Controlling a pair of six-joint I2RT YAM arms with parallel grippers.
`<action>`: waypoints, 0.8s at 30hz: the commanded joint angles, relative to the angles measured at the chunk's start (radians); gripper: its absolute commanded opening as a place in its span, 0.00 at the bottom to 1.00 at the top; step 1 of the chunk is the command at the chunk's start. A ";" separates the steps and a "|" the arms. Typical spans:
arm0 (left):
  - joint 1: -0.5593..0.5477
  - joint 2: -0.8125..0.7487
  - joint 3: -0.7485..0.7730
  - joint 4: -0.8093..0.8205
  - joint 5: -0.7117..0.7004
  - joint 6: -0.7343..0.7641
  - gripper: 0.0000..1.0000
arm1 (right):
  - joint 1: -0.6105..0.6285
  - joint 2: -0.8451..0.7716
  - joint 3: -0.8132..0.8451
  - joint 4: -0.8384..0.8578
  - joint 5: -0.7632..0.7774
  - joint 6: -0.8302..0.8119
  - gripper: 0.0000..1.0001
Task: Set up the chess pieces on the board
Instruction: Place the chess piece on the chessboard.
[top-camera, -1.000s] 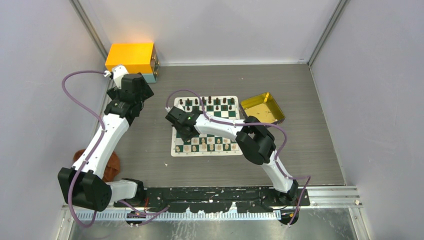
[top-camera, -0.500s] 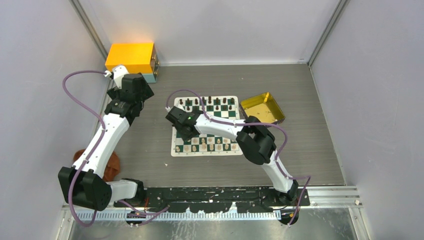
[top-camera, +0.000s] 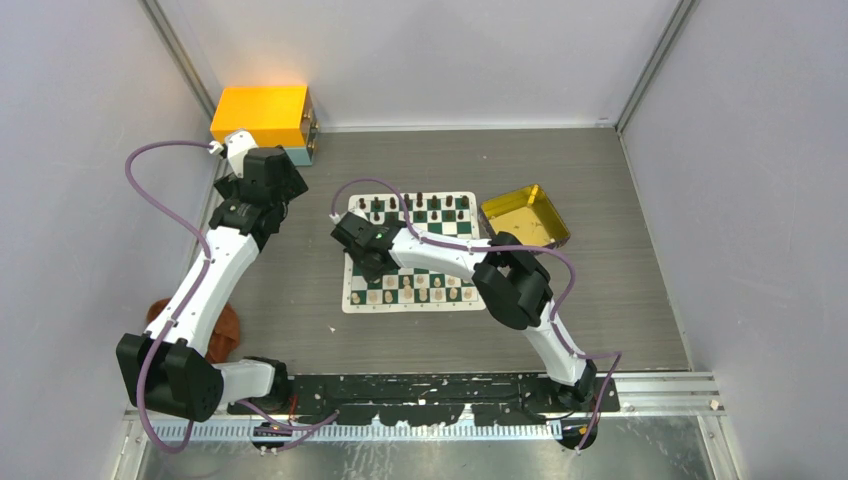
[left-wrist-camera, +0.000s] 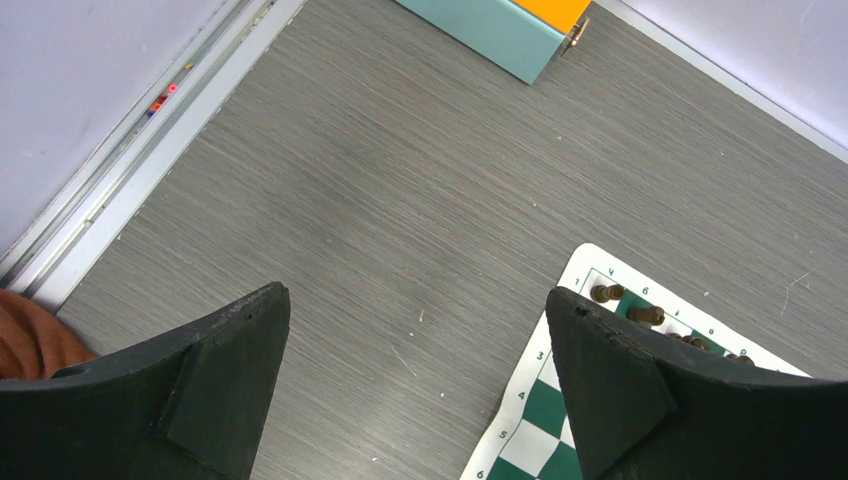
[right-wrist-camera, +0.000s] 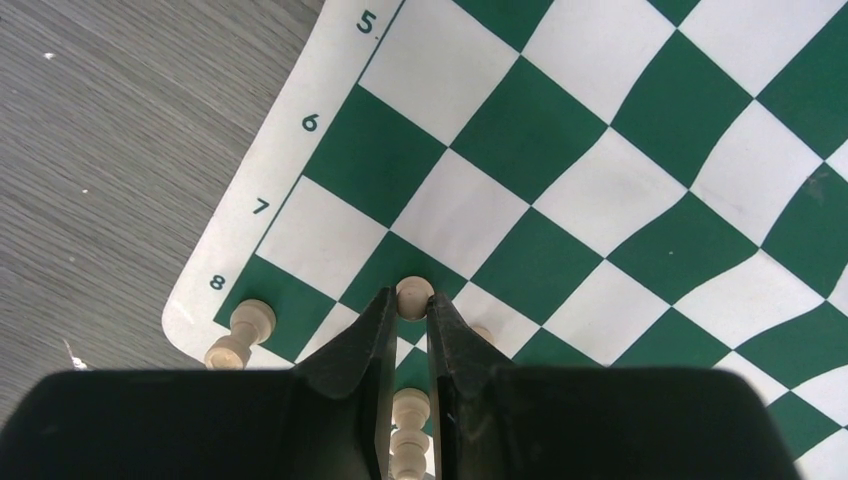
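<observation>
The green and white board (top-camera: 411, 252) lies mid-table, with dark pieces (top-camera: 418, 204) along its far rows and cream pieces (top-camera: 420, 294) along its near rows. My right gripper (right-wrist-camera: 410, 300) is shut on a cream pawn (right-wrist-camera: 414, 294) over the board's near left corner (top-camera: 372, 262). A cream piece (right-wrist-camera: 242, 330) stands on the corner square by the "8", another (right-wrist-camera: 408, 430) shows between my fingers. My left gripper (left-wrist-camera: 415, 320) is open and empty above bare table left of the board (left-wrist-camera: 560, 420), with dark pieces (left-wrist-camera: 628, 305) by its right finger.
A shiny gold tray (top-camera: 524, 215) sits at the board's far right corner. An orange and teal box (top-camera: 263, 118) stands at the back left, seen also in the left wrist view (left-wrist-camera: 520, 30). A brown-orange object (top-camera: 222, 330) lies by the left arm. A metal rail (left-wrist-camera: 130, 150) edges the table.
</observation>
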 joint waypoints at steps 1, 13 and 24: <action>0.008 -0.002 0.020 0.032 -0.006 -0.011 1.00 | 0.000 -0.074 0.029 0.048 -0.007 -0.015 0.01; 0.007 -0.011 0.007 0.031 -0.007 -0.007 1.00 | -0.001 -0.067 -0.016 0.074 -0.013 -0.006 0.01; 0.005 -0.026 -0.026 0.034 0.003 -0.014 1.00 | 0.001 -0.087 -0.114 0.130 -0.020 0.020 0.01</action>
